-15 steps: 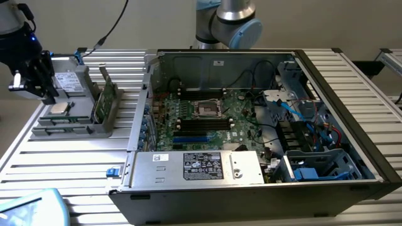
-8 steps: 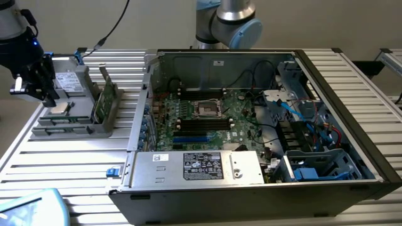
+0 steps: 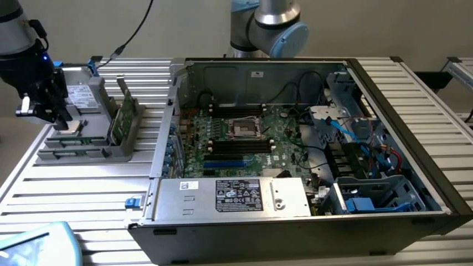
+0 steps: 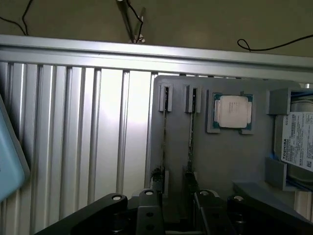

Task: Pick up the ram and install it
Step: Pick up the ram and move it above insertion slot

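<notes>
In the exterior view, note the slatted aluminium table [image 3: 88, 188] in front of a plain beige wall, with a black cable hanging against the wall. An open computer case [image 3: 296, 221] takes up the table's middle and the exterior view's right, its motherboard [image 3: 244, 138] exposed. A grey holder [image 3: 81, 152] sits just beside the case at the exterior view's left. Locate the ram [image 3: 116, 124] standing on edge in this holder, with a second stick [image 3: 133, 119] just beside it. The gripper [image 3: 61, 116] hangs over the holder's far-left part, near a square processor chip [image 3: 72, 126] and apart from the ram. In the wrist view, observe the same slats and wall beyond the table edge, and a pale blue object [image 4: 10, 156] at the frame's border. The ram [image 4: 191, 142] and the second stick [image 4: 165, 142] appear edge-on as thin lines in their slots, beside the processor chip and a labelled hard drive [image 4: 298, 142]. The gripper [image 4: 173, 215] has its fingers [image 4: 149, 210] spread apart with nothing between them. It is above the near ends of both sticks and touches neither.
</notes>
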Tool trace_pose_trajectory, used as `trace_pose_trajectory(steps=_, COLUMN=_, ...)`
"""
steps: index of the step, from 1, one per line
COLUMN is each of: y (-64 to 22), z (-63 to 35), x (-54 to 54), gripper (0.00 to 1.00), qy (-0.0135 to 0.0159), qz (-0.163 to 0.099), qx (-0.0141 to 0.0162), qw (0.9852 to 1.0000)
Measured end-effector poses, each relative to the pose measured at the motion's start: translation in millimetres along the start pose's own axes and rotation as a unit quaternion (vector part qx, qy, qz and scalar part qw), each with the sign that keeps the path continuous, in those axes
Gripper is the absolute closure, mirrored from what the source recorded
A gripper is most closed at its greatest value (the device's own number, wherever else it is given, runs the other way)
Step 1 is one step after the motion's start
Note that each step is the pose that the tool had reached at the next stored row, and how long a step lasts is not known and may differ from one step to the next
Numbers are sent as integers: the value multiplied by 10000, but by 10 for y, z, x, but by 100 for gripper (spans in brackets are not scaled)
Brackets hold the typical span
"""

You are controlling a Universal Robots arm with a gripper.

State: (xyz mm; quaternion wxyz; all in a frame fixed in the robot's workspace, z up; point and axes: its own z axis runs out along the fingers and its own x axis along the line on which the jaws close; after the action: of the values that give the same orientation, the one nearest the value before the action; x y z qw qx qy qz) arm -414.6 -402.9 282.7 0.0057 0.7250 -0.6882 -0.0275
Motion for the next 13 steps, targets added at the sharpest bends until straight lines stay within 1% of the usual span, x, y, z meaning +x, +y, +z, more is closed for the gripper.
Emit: trace_pose_trajectory(steps=13, y=21, z=172, x=17, gripper=69, qy=-2, qz=47, qx=1, qw=10000)
